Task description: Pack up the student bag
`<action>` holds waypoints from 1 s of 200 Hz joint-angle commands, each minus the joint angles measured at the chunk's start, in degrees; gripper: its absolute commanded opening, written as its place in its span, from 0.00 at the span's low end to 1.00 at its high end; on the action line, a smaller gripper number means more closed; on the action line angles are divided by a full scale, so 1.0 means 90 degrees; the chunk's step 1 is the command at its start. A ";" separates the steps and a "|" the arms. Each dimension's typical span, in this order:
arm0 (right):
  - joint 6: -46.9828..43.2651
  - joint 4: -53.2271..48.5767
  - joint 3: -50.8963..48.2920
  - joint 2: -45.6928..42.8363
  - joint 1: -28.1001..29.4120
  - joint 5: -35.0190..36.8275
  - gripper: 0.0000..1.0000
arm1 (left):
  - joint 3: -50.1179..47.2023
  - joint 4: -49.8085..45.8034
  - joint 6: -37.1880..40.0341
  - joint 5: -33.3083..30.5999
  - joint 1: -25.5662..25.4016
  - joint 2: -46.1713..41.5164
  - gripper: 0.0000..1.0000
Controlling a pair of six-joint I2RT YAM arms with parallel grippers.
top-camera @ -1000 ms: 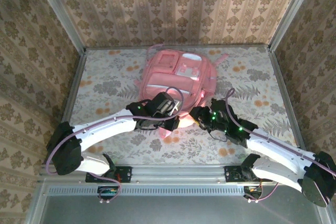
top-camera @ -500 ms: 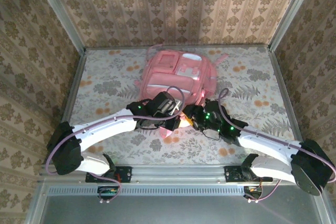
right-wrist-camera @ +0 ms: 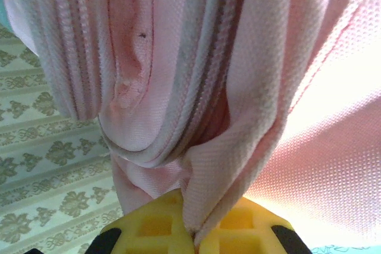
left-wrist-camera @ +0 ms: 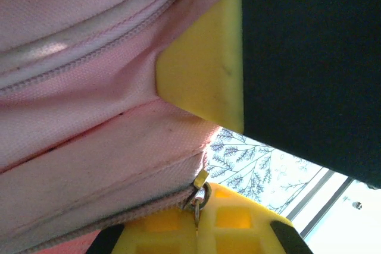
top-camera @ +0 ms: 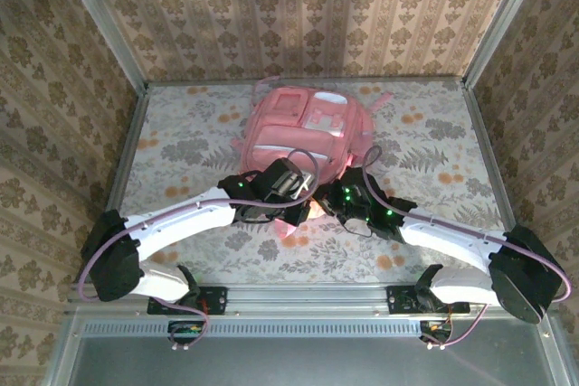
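student bag (top-camera: 303, 128): on bench (top-camera: 181, 142), centre toward 12 o'clock | left tool (top-camera: 299, 209): clamped on bag zip pull at its 6 o'clock edge | right tool (top-camera: 327, 198): clamped on a fabric fold at its 5 o'clock edge

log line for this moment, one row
left tool: shut on student bag zip pull | right tool: shut on student bag fabric | bag: lying on table
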 commanded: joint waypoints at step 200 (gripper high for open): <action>-0.1874 -0.2034 0.0600 -0.0510 -0.0853 0.0598 0.00 | -0.1358 -0.0482 0.0151 0.0390 0.1267 -0.1202 0.00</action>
